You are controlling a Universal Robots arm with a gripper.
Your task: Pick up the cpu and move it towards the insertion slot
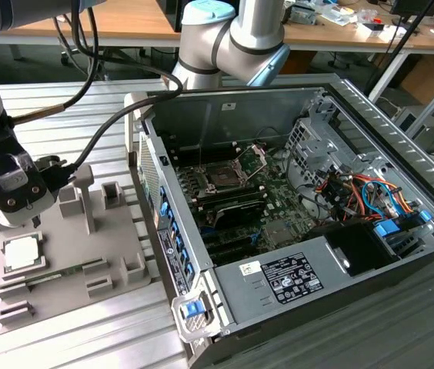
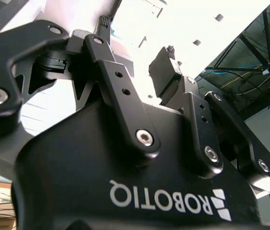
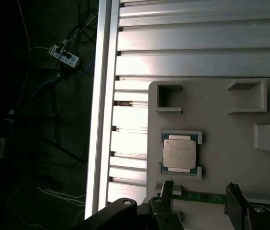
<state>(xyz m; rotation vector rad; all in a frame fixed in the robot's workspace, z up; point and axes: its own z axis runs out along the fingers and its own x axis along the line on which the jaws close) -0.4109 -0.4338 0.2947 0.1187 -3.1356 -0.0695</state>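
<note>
- Gripper (image 3: 199,191): two-finger black pincer on the arm. It is released, with its fingers (image 3: 167,188) spread in both wrist views and nothing between them.
- Position of gripper: low over the grey tray (image 1: 109,246), close to the chip but off to one side of it, above a green board strip (image 3: 207,197) that lies in the tray.
- The cpu (image 3: 179,153): pale metallic square, lying flat in its seat near the tray's edge on the exterior view's left. It is untouched. Small raised brackets hold two opposite sides, and the other two sides are free.
- Tray: lies on the slatted aluminium table (image 3: 197,48), near the table's edge. Several raised blocks and posts stand on it.
- The insertion slot (image 1: 223,175): dark square socket on the green board inside the open computer case (image 1: 340,254), well apart from the chip. The case wall stands between the two. Its load plate looks lifted.
- Step in hand, as judged: approach for the grasp.
- Handling notes:
  - Centre the pincer over the chip before descending.
  - Set the fingers across the two free sides, not onto the brackets.
  - Come down level and close gently on the edges only.
  - Raise it straight out of the seat so that no corner catches.
- Risks: a tilted chip, a finger landing on the green strip, or a knock against a tray post.
</note>
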